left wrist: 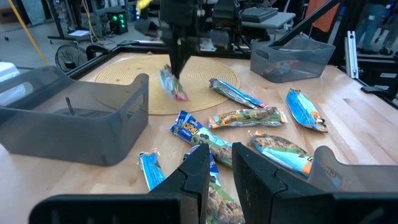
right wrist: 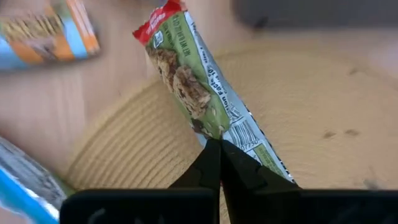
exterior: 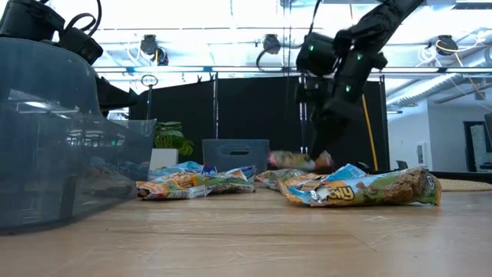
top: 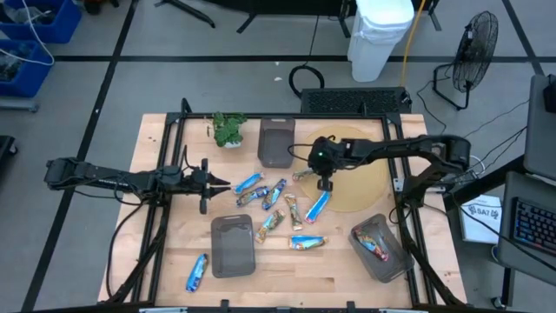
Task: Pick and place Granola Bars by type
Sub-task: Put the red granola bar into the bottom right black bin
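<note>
Several granola bars in blue and tan wrappers [top: 280, 202] lie scattered flat on the wooden table between the bins. My right gripper [top: 323, 183] hangs over the near-left rim of the round woven mat [top: 356, 174], shut on a green bar with a red end [right wrist: 186, 81]. This bar also shows in the low view [exterior: 296, 160] and in the left wrist view [left wrist: 173, 84]. My left gripper [left wrist: 221, 177] waits at the table's left [top: 215, 184], short of the bars, its fingers a narrow gap apart with nothing between them. My right gripper pinches the green bar between its two fingertips [right wrist: 208, 158] at the wrapper's barcode part [right wrist: 239, 134], toward one end. The fingers slant down from above. The bar is lifted clear of the mat, tilted, its red end [right wrist: 158, 25] pointing away from the fingers.
A dark grey bin [top: 276, 143] stands at the far middle, another [top: 233, 246] at the near middle. A third [top: 380, 248], at the near right, holds a few bars. A small green plant [top: 228, 129] sits at the far left. One blue bar [top: 196, 272] lies alone at the near left.
</note>
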